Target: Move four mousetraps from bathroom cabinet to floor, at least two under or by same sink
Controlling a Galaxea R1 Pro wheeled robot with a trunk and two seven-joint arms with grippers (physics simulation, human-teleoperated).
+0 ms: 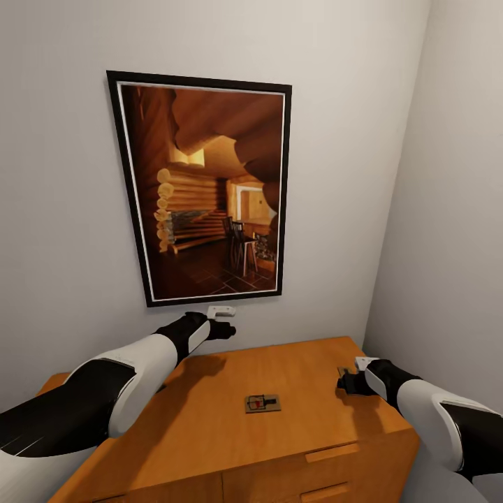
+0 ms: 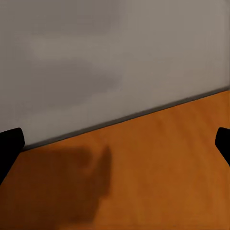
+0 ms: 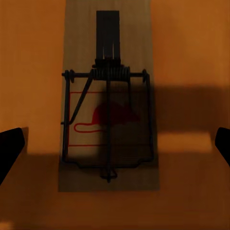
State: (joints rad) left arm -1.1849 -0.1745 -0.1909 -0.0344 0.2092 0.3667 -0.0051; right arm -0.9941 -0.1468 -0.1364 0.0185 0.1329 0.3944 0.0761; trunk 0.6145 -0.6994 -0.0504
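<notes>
Head view is showing the cabinet (image 1: 293,419) against a pale wall, its flat orange-brown top serving as the worktop, with slab pulls visible on the drawer fronts at the front edge. A framed picture (image 1: 202,188) of a log interior is hanging on the wall above it.

One mousetrap (image 1: 263,403) is lying flat near the middle of the worktop. A second mousetrap (image 3: 108,108) is lying flat on the worktop near the right edge, directly beneath the right gripper (image 1: 347,381); the right wrist view is showing its dark wire parts and red mark. The right fingers (image 3: 10,151) are standing spread wide, one at each side of that trap, well clear of it and not touching it.

The left gripper (image 1: 225,328) is hovering over the rear left of the worktop, close to the wall. Its fingers (image 2: 9,148) are spread apart, holding nothing, over bare wood and their own shadow.
</notes>
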